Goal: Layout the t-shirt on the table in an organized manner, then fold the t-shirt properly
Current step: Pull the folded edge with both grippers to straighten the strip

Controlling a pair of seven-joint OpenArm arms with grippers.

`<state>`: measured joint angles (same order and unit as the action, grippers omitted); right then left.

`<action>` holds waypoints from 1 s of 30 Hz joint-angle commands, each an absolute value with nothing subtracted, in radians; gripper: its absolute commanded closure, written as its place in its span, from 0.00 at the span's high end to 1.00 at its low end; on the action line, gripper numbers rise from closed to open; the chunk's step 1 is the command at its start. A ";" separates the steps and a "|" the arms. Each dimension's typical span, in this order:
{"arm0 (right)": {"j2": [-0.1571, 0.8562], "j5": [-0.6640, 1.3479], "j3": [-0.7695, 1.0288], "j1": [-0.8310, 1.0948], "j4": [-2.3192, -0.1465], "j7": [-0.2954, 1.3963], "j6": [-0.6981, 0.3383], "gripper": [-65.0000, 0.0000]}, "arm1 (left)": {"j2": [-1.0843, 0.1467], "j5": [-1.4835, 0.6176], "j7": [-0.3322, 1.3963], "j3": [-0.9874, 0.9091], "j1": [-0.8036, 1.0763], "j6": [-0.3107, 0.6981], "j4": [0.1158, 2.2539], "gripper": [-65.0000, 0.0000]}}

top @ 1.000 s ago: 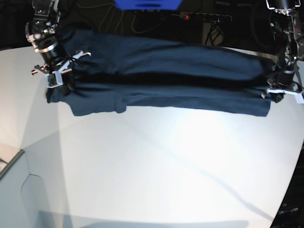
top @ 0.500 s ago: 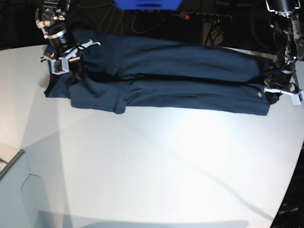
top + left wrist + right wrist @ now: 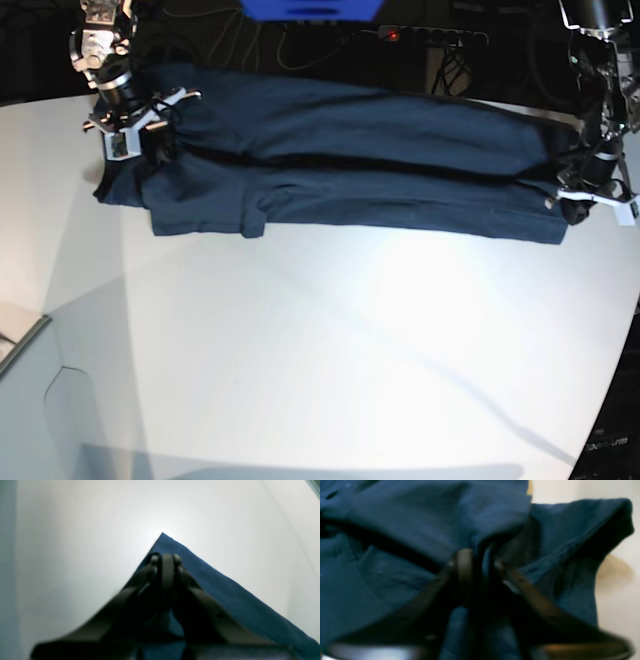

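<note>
left end effector [image 3: 166, 562]: clamped tight on my t-shirt [image 3: 340, 160] corner
right end effector [image 3: 477, 560]: buried in cloth, can't tell if it's gripping
t-shirt: stretched between both, lying on the table [image 3: 330, 350]

I see the soft dark navy-blue short-sleeved t-shirt [image 3: 350, 160] lying flat in a long band, folded over along its length, across the far side of the big smooth white table [image 3: 330, 350].
</note>
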<state>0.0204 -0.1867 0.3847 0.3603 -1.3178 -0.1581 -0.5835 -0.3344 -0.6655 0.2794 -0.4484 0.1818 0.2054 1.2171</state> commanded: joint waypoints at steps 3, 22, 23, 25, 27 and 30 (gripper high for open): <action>0.019 -0.171 0.449 0.381 -1.402 -0.188 -0.590 0.47 | -0.351 -0.671 0.257 -0.449 0.162 0.211 1.231 0.01; 0.062 -0.174 0.329 0.038 -1.448 0.323 -0.595 0.62 | -0.349 -0.671 0.259 -0.449 0.168 0.205 1.175 0.38; 0.074 -0.174 0.318 0.010 -1.405 0.351 -0.595 0.62 | -0.349 -0.671 0.259 -0.449 0.166 0.208 1.162 0.38; 0.093 -0.174 0.306 -0.036 -1.326 0.384 -0.595 0.62 | -0.349 -0.671 0.259 -0.450 0.163 0.209 1.142 0.38; 0.093 -0.174 0.305 -0.053 -1.283 0.392 -0.595 0.62 | -0.349 -0.674 0.259 -0.452 0.165 0.209 1.132 0.38; 0.093 -0.174 0.294 -0.053 -1.234 0.387 -0.595 0.62 | -0.349 -0.676 0.259 -0.453 0.166 0.209 1.119 0.38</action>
<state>0.0849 -0.1833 0.2924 -0.0380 -1.2221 0.4053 -0.5903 -0.3321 -0.6697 0.2794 -0.4435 0.1715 0.2008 1.1099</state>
